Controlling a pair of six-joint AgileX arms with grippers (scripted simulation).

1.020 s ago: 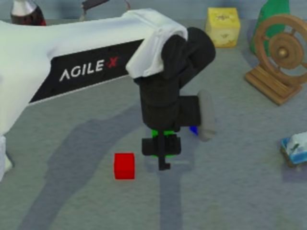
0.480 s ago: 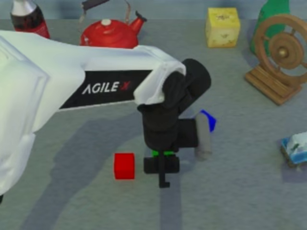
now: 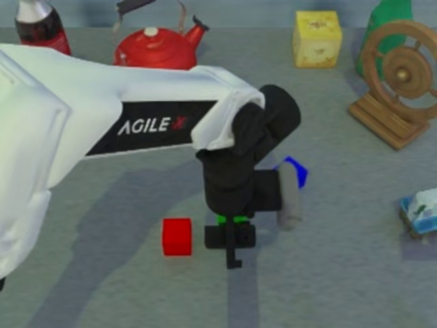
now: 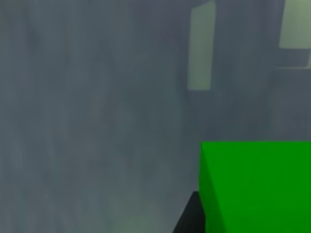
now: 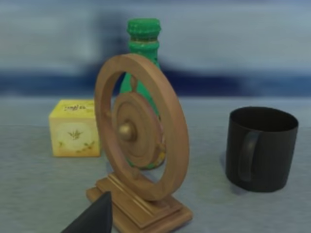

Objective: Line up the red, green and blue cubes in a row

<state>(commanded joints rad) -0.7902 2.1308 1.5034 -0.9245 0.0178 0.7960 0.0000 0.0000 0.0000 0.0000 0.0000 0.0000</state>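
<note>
The red cube lies on the grey table. Just to its right my left gripper points straight down, shut on the green cube, which shows only as a thin sliver under the wrist. In the left wrist view the green cube fills the corner, with a dark finger pressed against its side. The blue cube sits farther right and back, half hidden by the arm. My right gripper is outside the top view; only one fingertip shows, far to one side.
Along the back stand a cola bottle, a red kettle, a yellow box, a green bottle and a wooden wheel. A blue-and-white packet lies at the right edge. A black mug stands beside the wheel.
One second ago the left arm was higher, covering the kettle; it has come down and slightly toward the front with the green cube. Nothing has moved over the last half second.
</note>
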